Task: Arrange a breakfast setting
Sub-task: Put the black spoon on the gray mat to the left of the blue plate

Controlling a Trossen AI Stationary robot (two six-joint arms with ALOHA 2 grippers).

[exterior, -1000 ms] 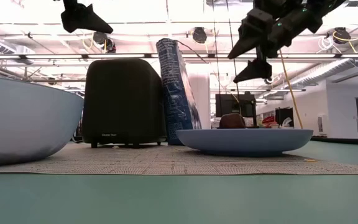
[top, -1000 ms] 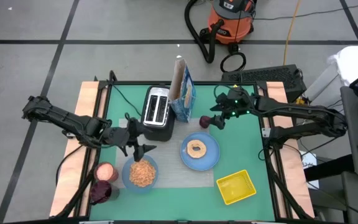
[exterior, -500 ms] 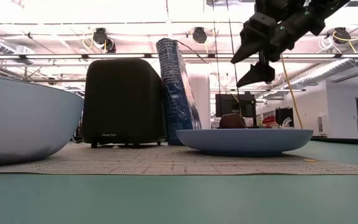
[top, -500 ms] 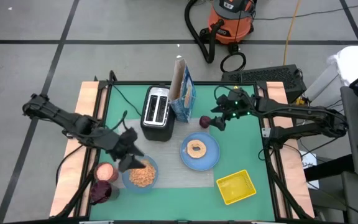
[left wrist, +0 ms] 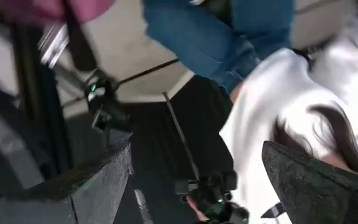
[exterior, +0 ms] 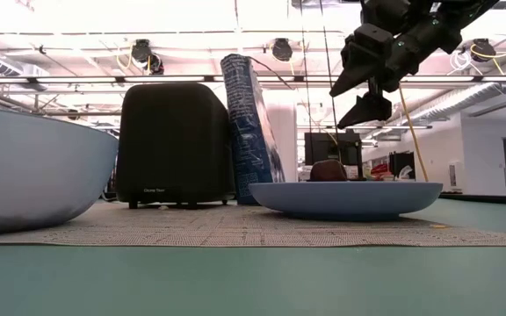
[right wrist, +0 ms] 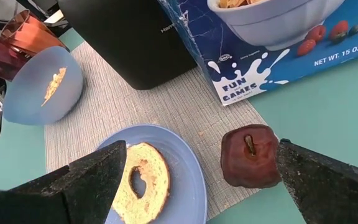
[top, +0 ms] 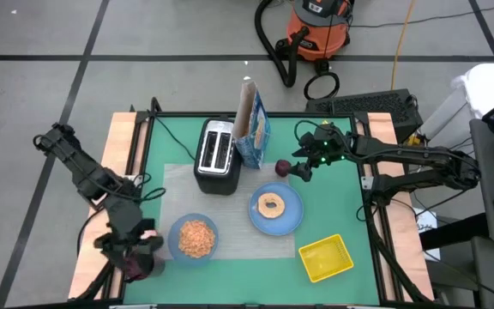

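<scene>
High view first: the right gripper [top: 303, 171] is hovering just beside the dark red apple [top: 282, 166], which is sitting on the green table [top: 341, 215] between the blue cereal box [top: 254, 129] and the light-blue plate [top: 291, 215]. Its fingers are spread wide with nothing between them, and the right wrist view is showing that apple [right wrist: 250, 156] framed between the two dark fingers [right wrist: 92, 180], stem up, partly on the edge of the grey mat [right wrist: 166, 106]. The browned bagel [top: 271, 205] is lying flat on the plate, and the light-blue bowl [top: 196, 238], with cereal in it, is resting on the mat's near-left part. The black-and-silver toaster [top: 216, 156] is standing next to the cereal box at the back of the mat, and the yellow square tray [top: 325, 257] is lying off the mat toward the front right.

Over at the front-left corner, the left gripper [top: 132, 251] is hanging above a dark maroon cup [top: 137, 264] at the table's edge, jaws parted and holding nothing. From the low view, the right gripper [exterior: 367, 79] is hanging high above the plate [exterior: 345, 198], clear of everything.
</scene>
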